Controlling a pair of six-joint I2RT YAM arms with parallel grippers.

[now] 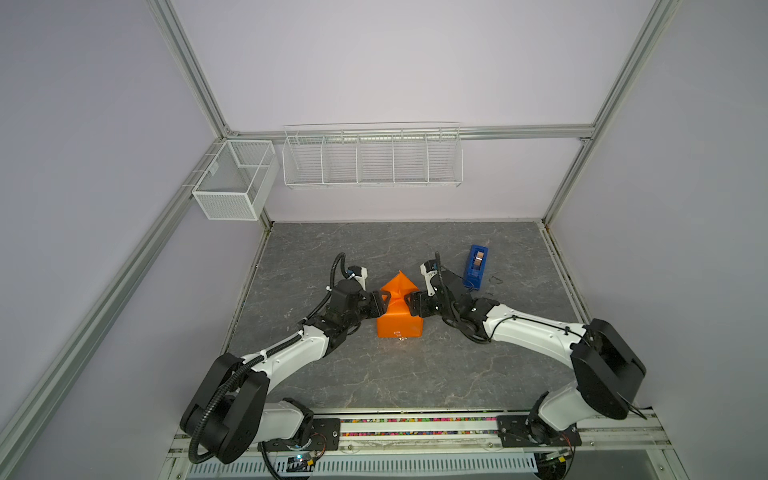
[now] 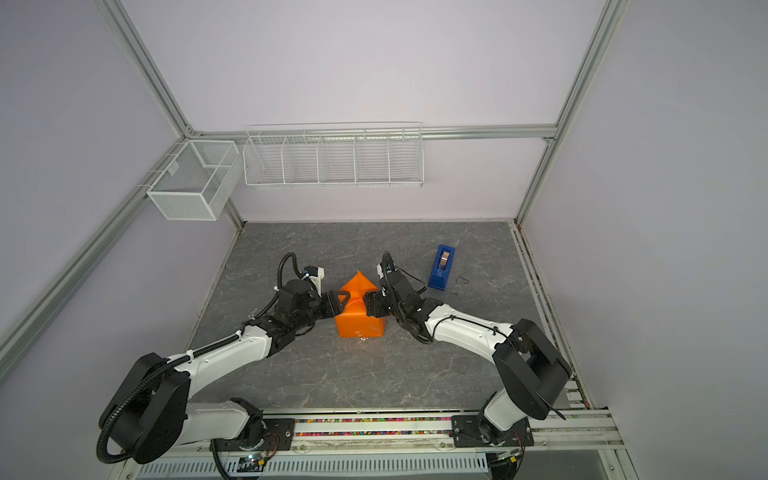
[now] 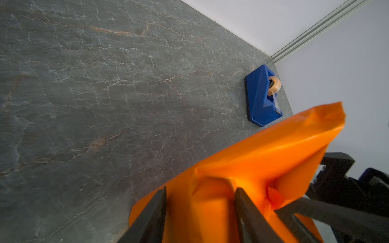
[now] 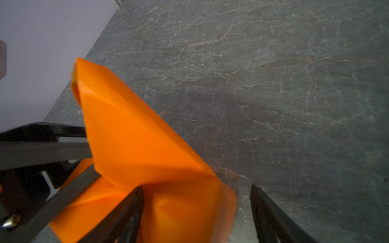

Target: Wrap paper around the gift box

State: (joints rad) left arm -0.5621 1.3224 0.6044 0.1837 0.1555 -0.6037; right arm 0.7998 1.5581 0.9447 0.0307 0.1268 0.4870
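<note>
Orange paper [image 1: 399, 326] covers the gift box, which is hidden inside it in the middle of the table [image 1: 374, 382]. The left gripper [image 1: 384, 305] sits half open around a fold, and I cannot tell if it squeezes. The right gripper [image 1: 409, 306] is wide open, holding nothing. Behind them a pointy flap [image 1: 400, 284] stands up. It could pop back open if both let go before tape from the far tape dispenser [image 1: 476, 266] goes on.

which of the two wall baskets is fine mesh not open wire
The boxy basket in the left corner: its walls are fine mesh, while the long basket on the back wall is open wire with dividers.
</note>
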